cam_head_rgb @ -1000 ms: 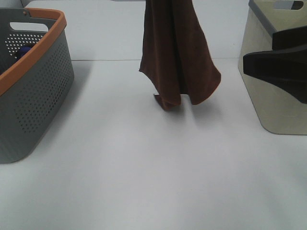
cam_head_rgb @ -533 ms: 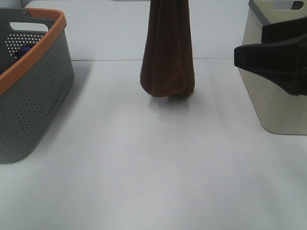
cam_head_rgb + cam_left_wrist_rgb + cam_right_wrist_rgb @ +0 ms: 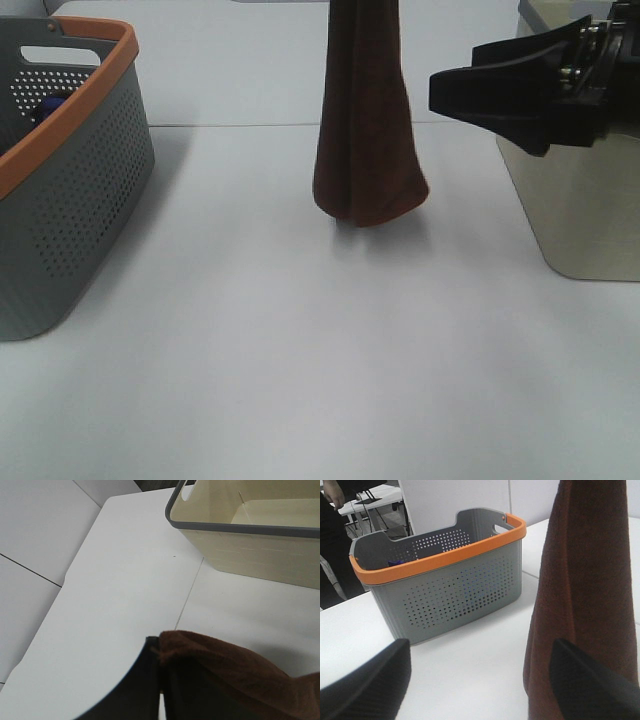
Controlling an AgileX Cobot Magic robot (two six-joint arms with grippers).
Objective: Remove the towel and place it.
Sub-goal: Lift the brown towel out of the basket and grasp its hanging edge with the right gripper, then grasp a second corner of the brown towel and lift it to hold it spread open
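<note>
Brown towel (image 3: 585, 595) hanging, orange-rimmed basket (image 3: 450, 597), hand (image 3: 482, 652) spread

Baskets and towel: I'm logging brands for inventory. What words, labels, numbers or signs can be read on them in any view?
None: no text, label, number or sign shows on the grey basket, the beige basket, the brown towel or the white table.

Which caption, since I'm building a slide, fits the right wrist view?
Open right tool faces the hanging brown towel; orange-rimmed basket beyond.
</note>
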